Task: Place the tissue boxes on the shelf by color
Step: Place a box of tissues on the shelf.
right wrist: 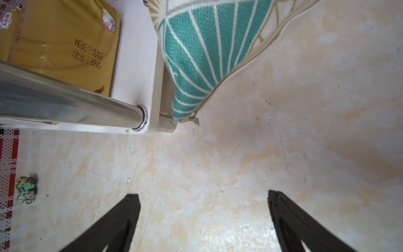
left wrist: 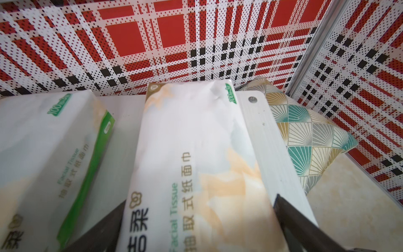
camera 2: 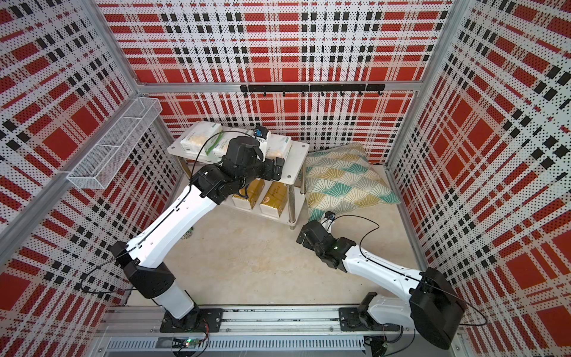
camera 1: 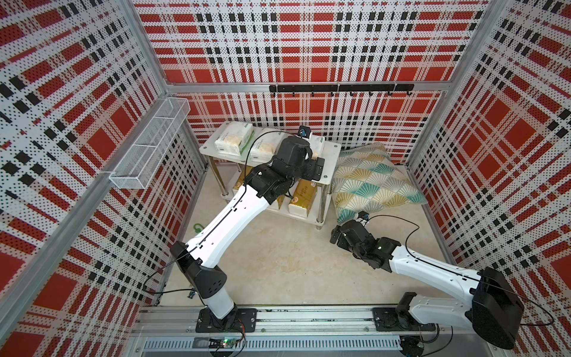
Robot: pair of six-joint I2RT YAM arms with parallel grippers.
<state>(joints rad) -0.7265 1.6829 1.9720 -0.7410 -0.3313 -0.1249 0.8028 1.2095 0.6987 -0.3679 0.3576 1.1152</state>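
Nearest the left wrist camera, the left fingers [left wrist: 106,229] stood spread wide and open, one on each side of a white tissue pack [left wrist: 192,152] lying flat on the top board of the shelf [left wrist: 272,139]. We noted that the pack's long axis ran straight away from the fingers, parallel to the board's short edge just beside it. A second white pack [left wrist: 43,152] lay near on the other side, with bare board between. We judged that any withdrawal should follow that axis. Both top views showed white packs [camera 1: 230,137] on the top board and gold packs [camera 1: 304,197] on the lower one, partly hidden by the left arm [camera 1: 228,213]. The right fingers [right wrist: 122,220], open and empty, hung over the table [right wrist: 283,152], well apart, near the pillow [right wrist: 196,54].
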